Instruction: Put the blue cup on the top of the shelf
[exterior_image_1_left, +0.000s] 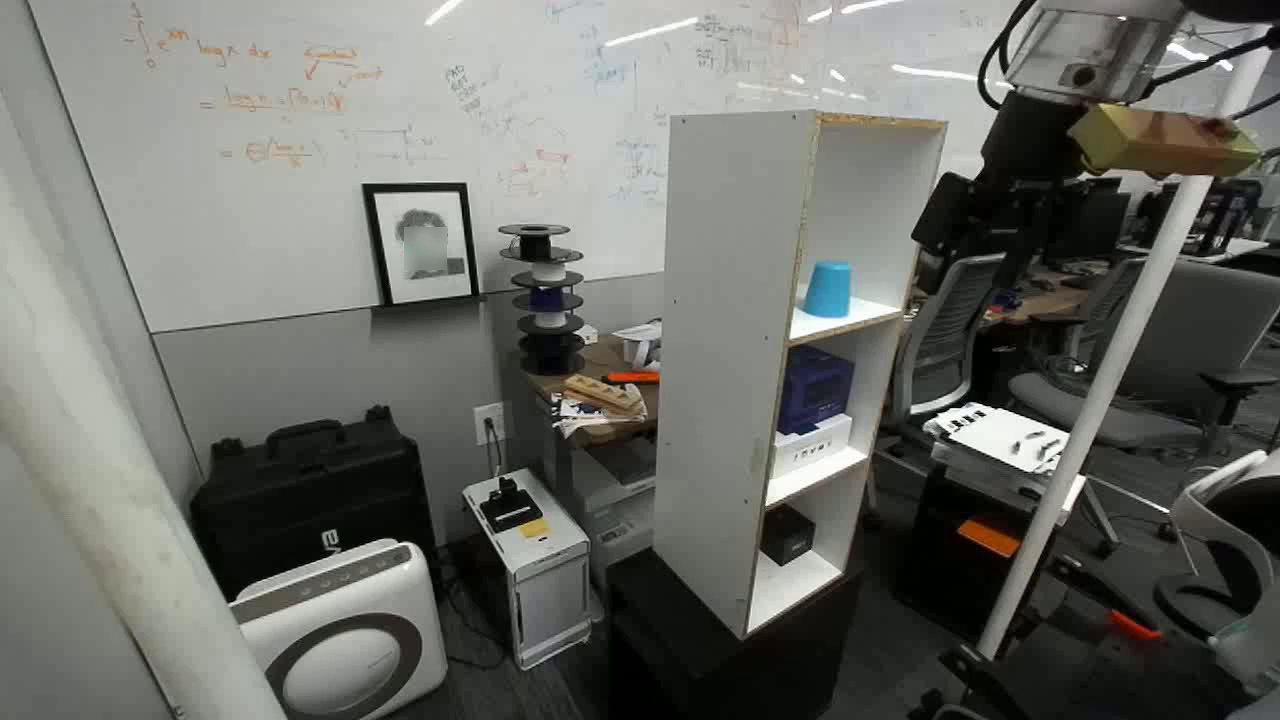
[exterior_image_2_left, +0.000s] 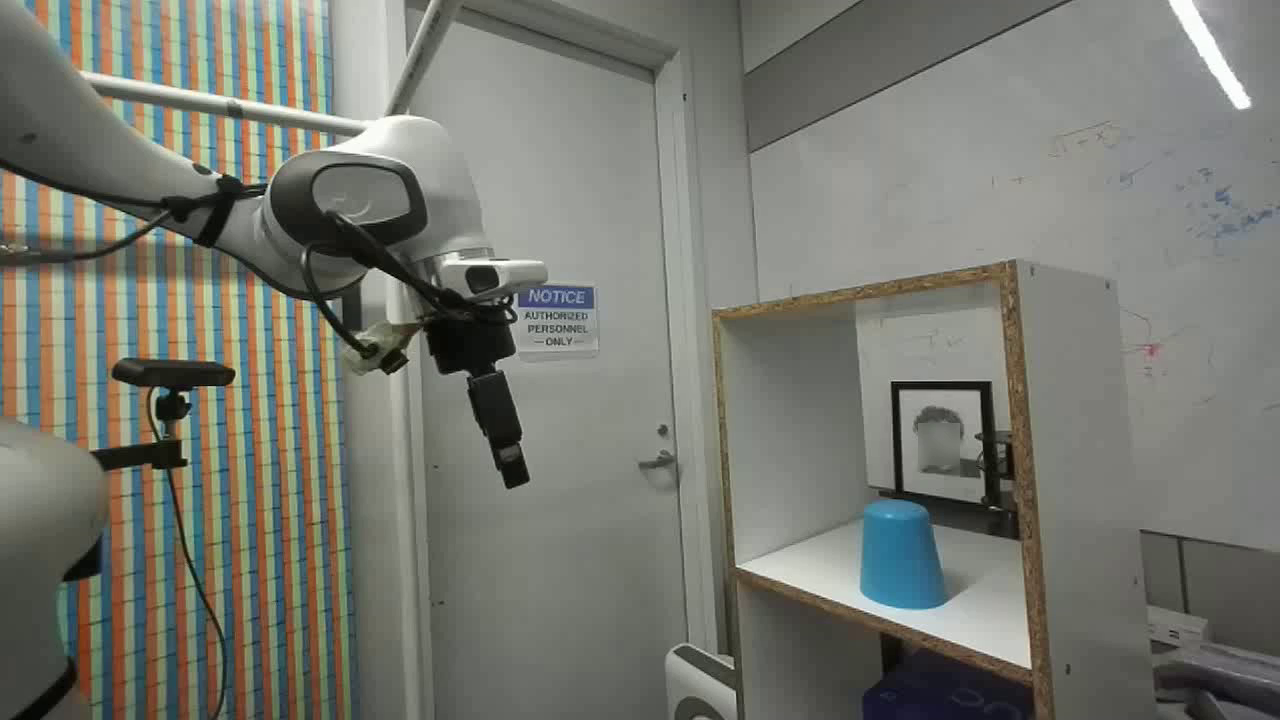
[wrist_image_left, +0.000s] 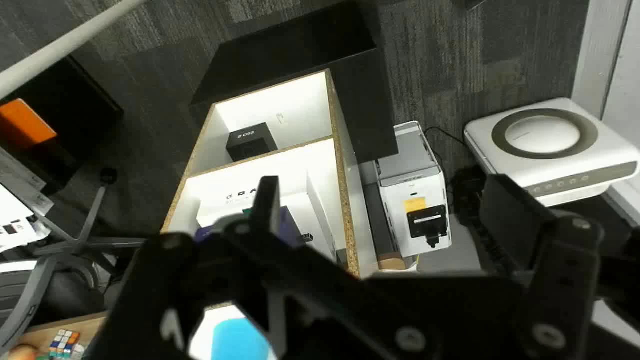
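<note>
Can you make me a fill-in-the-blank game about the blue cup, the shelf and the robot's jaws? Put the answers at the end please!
1. The blue cup stands upside ____, with its wider end underneath.
2. Of the three compartments in the shelf, the small black box sits in the ____ one.
3. The top word on the door sign is ____.
4. In the wrist view, the jaws are not shut but ____.

Missing words: down; bottom; NOTICE; open.

Grey door (exterior_image_2_left: 550, 560): sign (exterior_image_2_left: 558, 320) reads "NOTICE AUTHORIZED PERSONNEL ONLY". Whiteboard (exterior_image_1_left: 420, 140): orange handwriting (exterior_image_1_left: 232, 51), "log x dx" legible. Black case (exterior_image_1_left: 310, 485), small black box (wrist_image_left: 251, 141): lettering unclear.
</note>
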